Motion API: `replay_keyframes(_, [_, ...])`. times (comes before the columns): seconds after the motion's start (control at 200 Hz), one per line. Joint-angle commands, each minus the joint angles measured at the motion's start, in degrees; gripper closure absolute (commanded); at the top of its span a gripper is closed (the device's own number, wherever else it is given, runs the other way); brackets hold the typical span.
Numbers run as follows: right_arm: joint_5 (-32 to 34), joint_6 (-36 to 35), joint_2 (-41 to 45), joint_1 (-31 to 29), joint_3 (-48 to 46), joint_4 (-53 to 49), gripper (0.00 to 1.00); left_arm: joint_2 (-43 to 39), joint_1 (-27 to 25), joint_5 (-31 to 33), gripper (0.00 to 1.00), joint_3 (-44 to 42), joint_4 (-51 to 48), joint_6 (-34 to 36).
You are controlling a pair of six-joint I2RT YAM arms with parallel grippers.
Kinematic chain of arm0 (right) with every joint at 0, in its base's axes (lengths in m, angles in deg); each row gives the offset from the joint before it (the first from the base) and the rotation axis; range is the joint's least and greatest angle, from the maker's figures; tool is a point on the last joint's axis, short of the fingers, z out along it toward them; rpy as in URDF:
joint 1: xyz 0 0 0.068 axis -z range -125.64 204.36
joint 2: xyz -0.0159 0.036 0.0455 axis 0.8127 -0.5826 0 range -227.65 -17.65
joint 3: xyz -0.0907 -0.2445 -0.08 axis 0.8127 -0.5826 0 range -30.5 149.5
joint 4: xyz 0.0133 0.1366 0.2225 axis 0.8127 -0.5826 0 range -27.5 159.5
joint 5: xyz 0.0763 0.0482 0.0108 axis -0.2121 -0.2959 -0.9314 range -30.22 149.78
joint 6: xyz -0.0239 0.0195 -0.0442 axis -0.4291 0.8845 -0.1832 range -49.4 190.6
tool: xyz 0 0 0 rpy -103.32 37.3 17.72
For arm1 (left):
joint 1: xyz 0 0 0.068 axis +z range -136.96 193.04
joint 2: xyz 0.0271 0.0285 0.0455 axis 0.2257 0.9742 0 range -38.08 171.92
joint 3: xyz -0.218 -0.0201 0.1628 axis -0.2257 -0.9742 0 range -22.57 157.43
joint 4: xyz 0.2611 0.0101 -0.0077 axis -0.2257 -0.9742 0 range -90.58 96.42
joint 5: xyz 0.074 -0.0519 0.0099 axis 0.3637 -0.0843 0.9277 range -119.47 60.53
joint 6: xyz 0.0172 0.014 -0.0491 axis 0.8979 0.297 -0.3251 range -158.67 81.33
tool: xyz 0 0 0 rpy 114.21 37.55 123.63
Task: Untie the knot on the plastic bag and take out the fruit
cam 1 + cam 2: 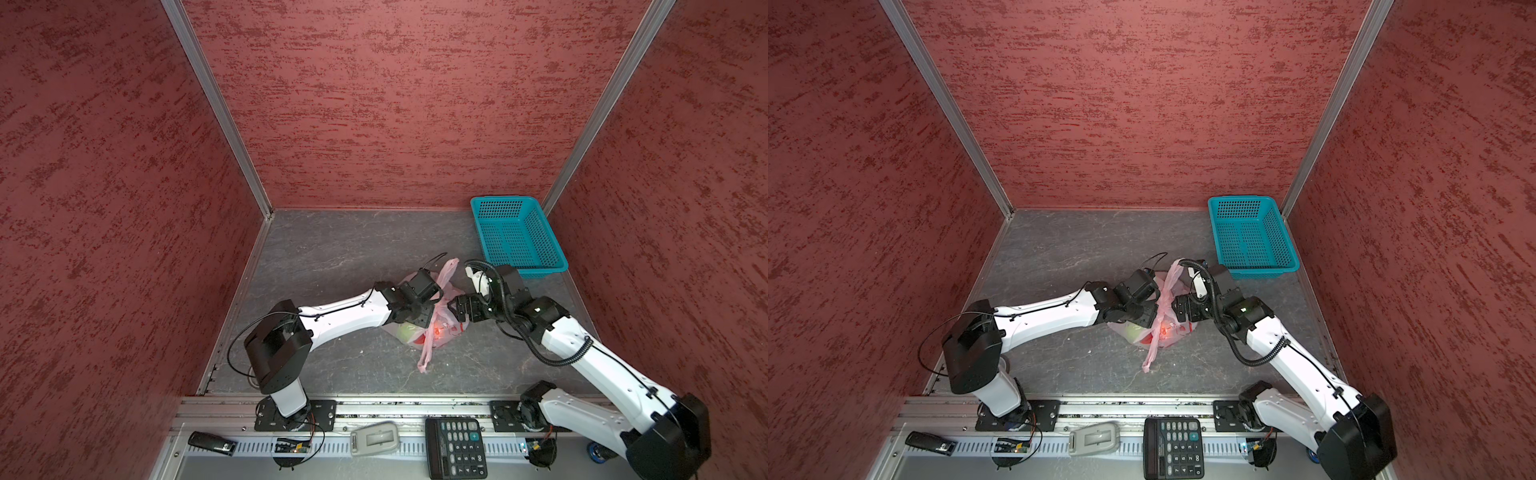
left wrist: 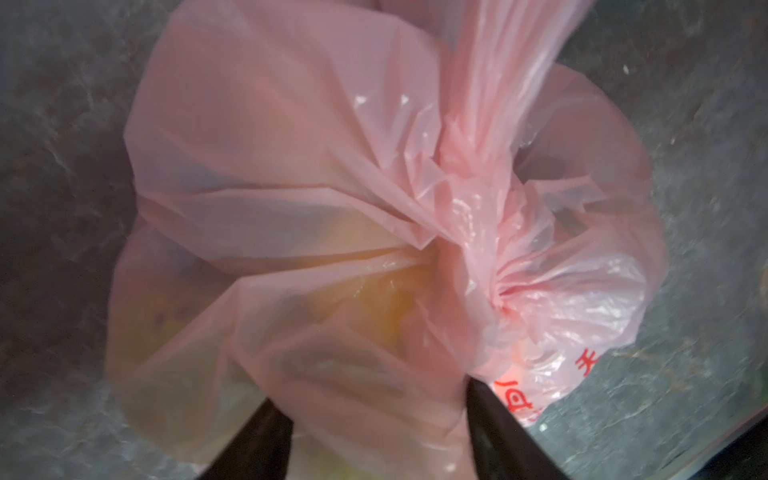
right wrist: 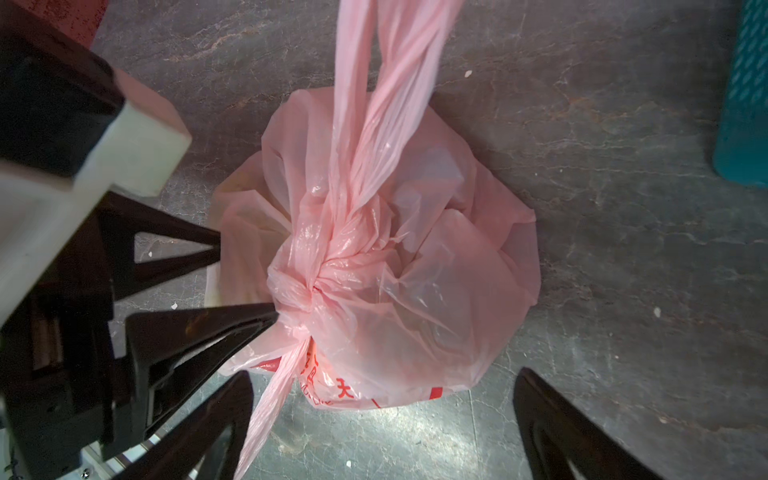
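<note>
Well, the plastic bag sits on the dark stone-look table near the middle, between the two arms. The knot on top is still tied, a tight pink bunch. Two handle loops stretch out from it, the far loop toward the back wall and the near loop toward the front rail. The fruit is all inside; I can make out a yellow-orange glow and something green through the film. The left gripper is down at the bag's side, jaws partly apart with film bulging between them and one tip against the knot; whether it actually pinches the plastic I cannot tell. The right gripper hangs just above the bag, jaws spread wide, holding nothing. The teal basket stands well apart in the back right corner
</note>
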Motion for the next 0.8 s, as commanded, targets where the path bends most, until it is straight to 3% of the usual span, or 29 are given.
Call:
replay_keyframes(0.0, [2.2,1.1,1.3,-0.5,-1.3,2.2,0.01,0.1,-0.3,0.4,0.60,0.9,2.2,-0.7])
replay_keyframes(0.115, [1.2,0.8,1.1,-1.1,-2.5,3.7,0.02,-1.3,-0.3,0.9,0.86,0.1,2.8,-0.9])
replay_keyframes(0.21, [1.4,-0.4,-0.2,-2.6,-2.8,5.1,0.02,-2.4,-0.2,1.3,1.00,0.0,2.7,-0.6])
replay_keyframes(0.561, [3.6,-5.8,-8.2,-5.5,-0.2,9.6,0.12,-7.6,0.1,1.7,1.00,-2.6,4.4,-0.3])
replay_keyframes(0.797, [4.2,-6.3,-10.7,-5.6,0.7,14.5,0.35,-8.4,0.1,0.7,1.00,-4.0,5.1,-0.1])
